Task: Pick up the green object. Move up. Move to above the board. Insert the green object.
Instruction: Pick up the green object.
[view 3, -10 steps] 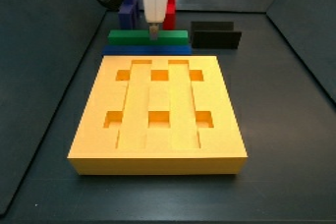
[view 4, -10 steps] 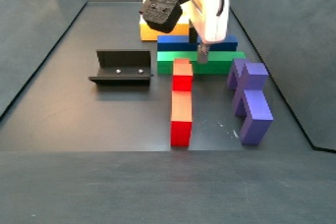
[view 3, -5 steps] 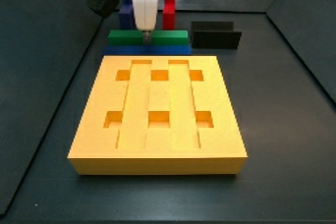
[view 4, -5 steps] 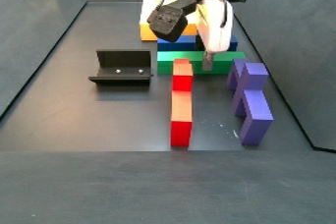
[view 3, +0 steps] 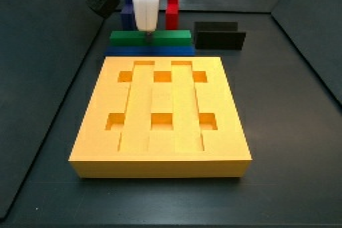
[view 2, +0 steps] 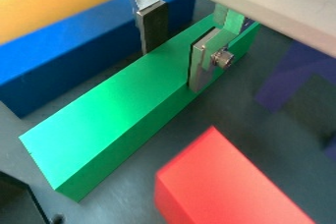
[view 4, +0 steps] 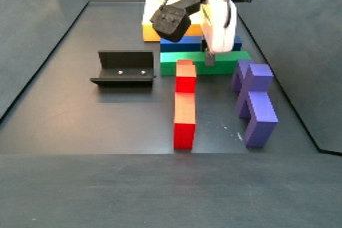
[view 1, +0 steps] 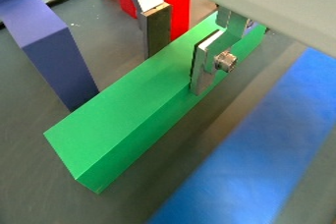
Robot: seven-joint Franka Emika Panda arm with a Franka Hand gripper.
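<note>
My gripper (view 2: 178, 43) is straddling the green object (view 2: 132, 110), which lies on the floor just beside the blue bar. The fingers (view 1: 210, 59) look narrow but I can't tell if both pads are touching yet. I'd squeeze evenly near the bar's middle before lifting.

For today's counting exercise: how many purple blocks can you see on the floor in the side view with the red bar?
1: one purple block beside the green object under the gripper, reaching toward the camera. Others may be hidden.

The end effector (view 1: 183, 39) straddles the green object (view 1: 151, 105), which lies beyond the board (view 3: 162, 112).
</note>
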